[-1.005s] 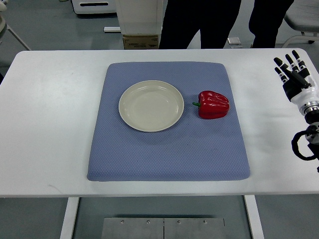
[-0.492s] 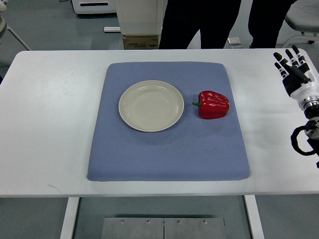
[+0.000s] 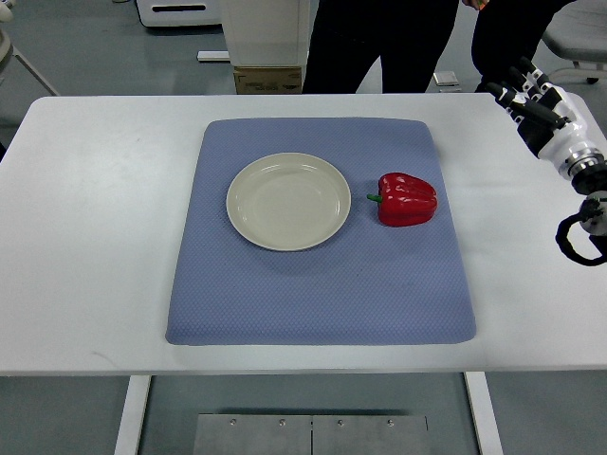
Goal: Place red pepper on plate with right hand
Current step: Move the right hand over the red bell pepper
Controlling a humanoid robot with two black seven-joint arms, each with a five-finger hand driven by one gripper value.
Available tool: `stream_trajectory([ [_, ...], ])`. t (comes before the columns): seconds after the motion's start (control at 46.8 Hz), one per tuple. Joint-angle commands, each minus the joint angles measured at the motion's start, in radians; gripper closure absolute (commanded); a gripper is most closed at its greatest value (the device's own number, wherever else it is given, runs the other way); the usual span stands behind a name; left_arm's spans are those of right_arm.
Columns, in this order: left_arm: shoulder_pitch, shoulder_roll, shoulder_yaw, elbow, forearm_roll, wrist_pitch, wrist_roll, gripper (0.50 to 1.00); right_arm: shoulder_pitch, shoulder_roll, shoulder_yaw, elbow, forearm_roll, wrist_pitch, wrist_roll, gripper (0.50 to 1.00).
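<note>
A glossy red pepper (image 3: 408, 198) with a short green stem lies on its side on the blue mat (image 3: 321, 275), just right of the empty cream plate (image 3: 288, 201). The stem points at the plate. My right hand (image 3: 524, 95) hovers near the table's far right corner, well right of and beyond the pepper, fingers spread and holding nothing. Its white wrist and black cable loop run off the right edge. The left arm does not show.
The white table (image 3: 95, 237) carries only the mat and its items. A person in dark trousers (image 3: 379, 43) stands just beyond the far edge. A cardboard box (image 3: 267, 78) and white equipment sit on the floor behind.
My right hand has risen and shifted toward the far edge, turning its fingers leftward. Pepper and plate have stayed put.
</note>
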Motion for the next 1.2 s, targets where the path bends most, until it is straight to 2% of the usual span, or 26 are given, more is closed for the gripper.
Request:
stream_trajectory([
  [0.0,0.001,0.0,0.0,0.0,0.0,0.0,0.0,0.5,0.015,-0.088,-0.049,0.09,0.0,-0.003,-0.01,0.5],
  [0.107,0.001,0.0,0.0,0.0,0.0,0.0,0.0,0.5,0.05,-0.21,-0.117,0.252,-0.002,-0.009,-0.01,0.5],
  [0.192,0.001,0.0,0.0,0.0,0.0,0.0,0.0,0.5,0.075,-0.27,-0.168,0.336,-0.002,-0.015,-0.01,0.5],
  [0.342,0.001,0.0,0.0,0.0,0.0,0.0,0.0,0.5,0.116,-0.333,-0.269,0.457,-0.051,-0.029,-0.01,0.5],
  [0.534,0.001,0.0,0.0,0.0,0.0,0.0,0.0,0.5,0.24,-0.341,-0.473,0.578,-0.318,-0.096,-0.009,0.5],
  [0.62,0.001,0.0,0.0,0.0,0.0,0.0,0.0,0.5,0.335,-0.33,-0.595,0.601,-0.365,-0.126,-0.01,0.5],
  [0.748,0.001,0.0,0.0,0.0,0.0,0.0,0.0,0.5,0.501,-0.301,-0.799,0.617,-0.373,-0.129,-0.023,0.5],
  [0.855,0.001,0.0,0.0,0.0,0.0,0.0,0.0,0.5,0.637,-0.258,-0.956,0.617,-0.372,-0.141,-0.053,0.5],
  [0.983,0.001,0.0,0.0,0.0,0.0,0.0,0.0,0.5,0.78,-0.172,-1.14,0.62,-0.366,-0.185,-0.104,0.5],
  [1.176,0.001,0.0,0.0,0.0,0.0,0.0,0.0,0.5,0.918,-0.001,-1.336,0.625,-0.307,-0.235,-0.135,0.5],
])
